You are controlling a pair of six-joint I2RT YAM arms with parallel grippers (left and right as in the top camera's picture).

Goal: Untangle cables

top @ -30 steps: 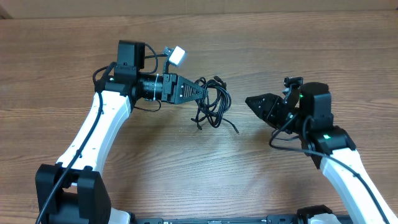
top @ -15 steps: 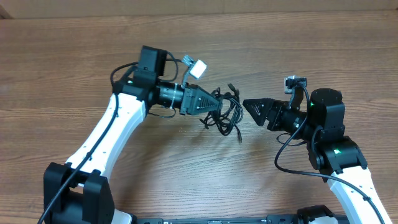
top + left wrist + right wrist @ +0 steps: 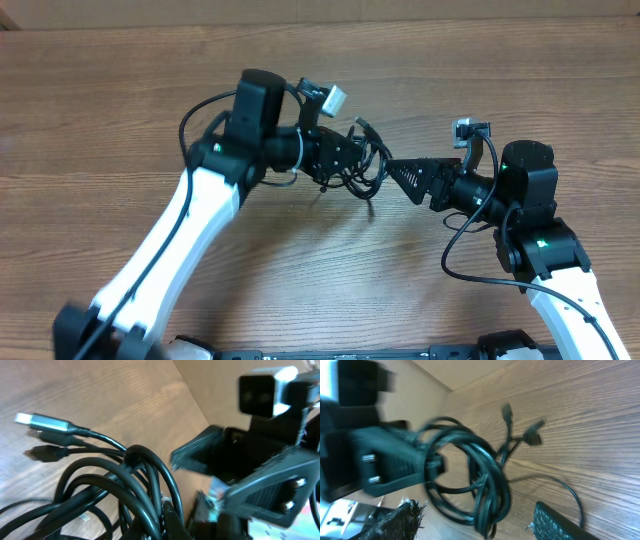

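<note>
L arm [image 3: 190,215] jaws clamped; R arm [image 3: 545,250] jaws apart, facing it.

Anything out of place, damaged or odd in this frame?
Nothing stands out. The cables are one knotted bundle, which is the job at hand, clamped in the left gripper. The right gripper is open, close beside the bundle. No damage shows, though the wrist views are blurred.

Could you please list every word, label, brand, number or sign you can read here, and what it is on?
None can be read in any view.
The cables and their plugs show no marking; the wooden table carries no print; the small green lights on the right arm are lamps, not characters.
</note>
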